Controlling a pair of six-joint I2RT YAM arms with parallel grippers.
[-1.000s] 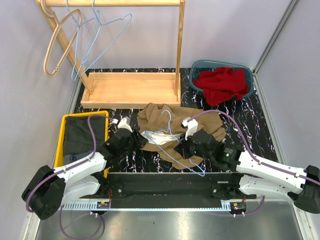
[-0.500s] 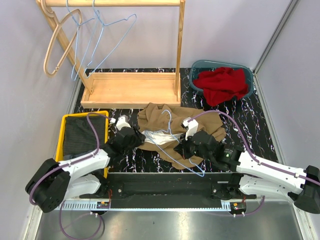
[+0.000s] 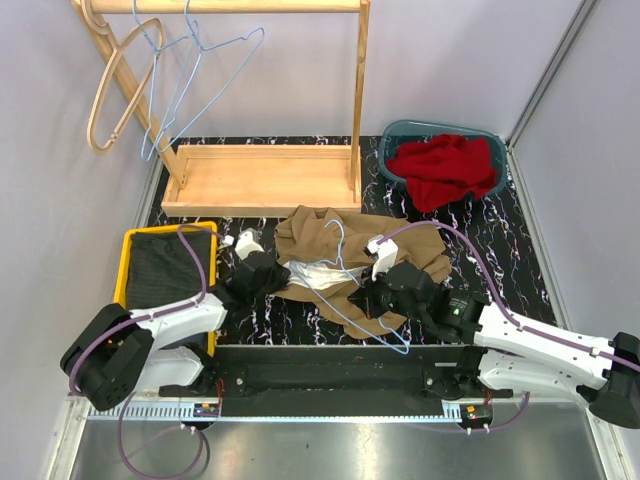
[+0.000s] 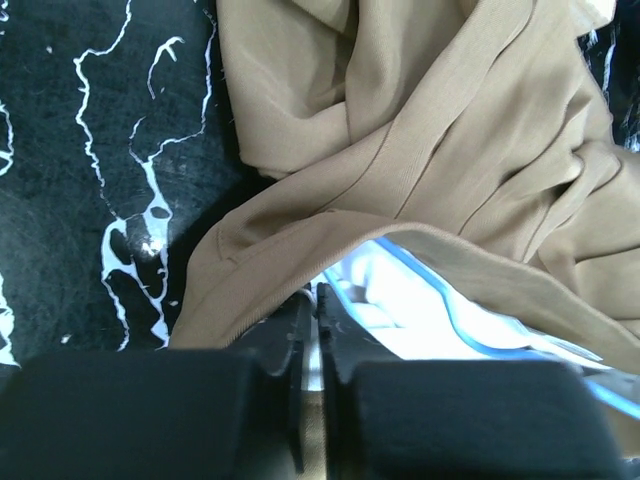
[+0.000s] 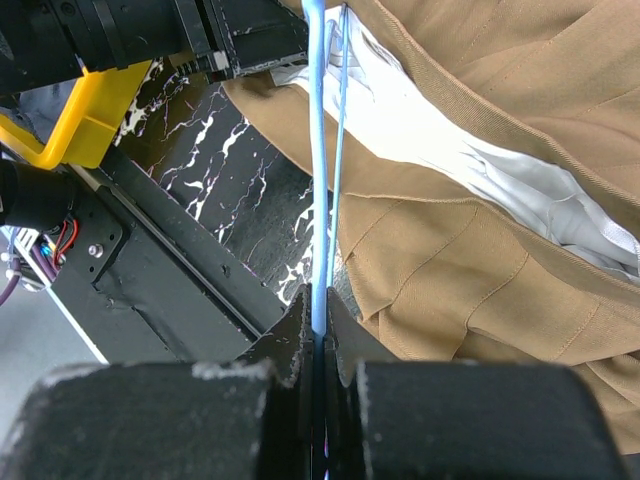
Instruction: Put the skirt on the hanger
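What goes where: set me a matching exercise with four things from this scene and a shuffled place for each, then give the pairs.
Things
1. skirt
2. red cloth
3. wooden hanger
4. dark garment

Places
A. in the yellow bin, near left
B. hung on the rail, far left
C. in the teal basin, far right
D. crumpled on the middle of the table

Pairs: 1-D, 2-C, 3-B, 4-A
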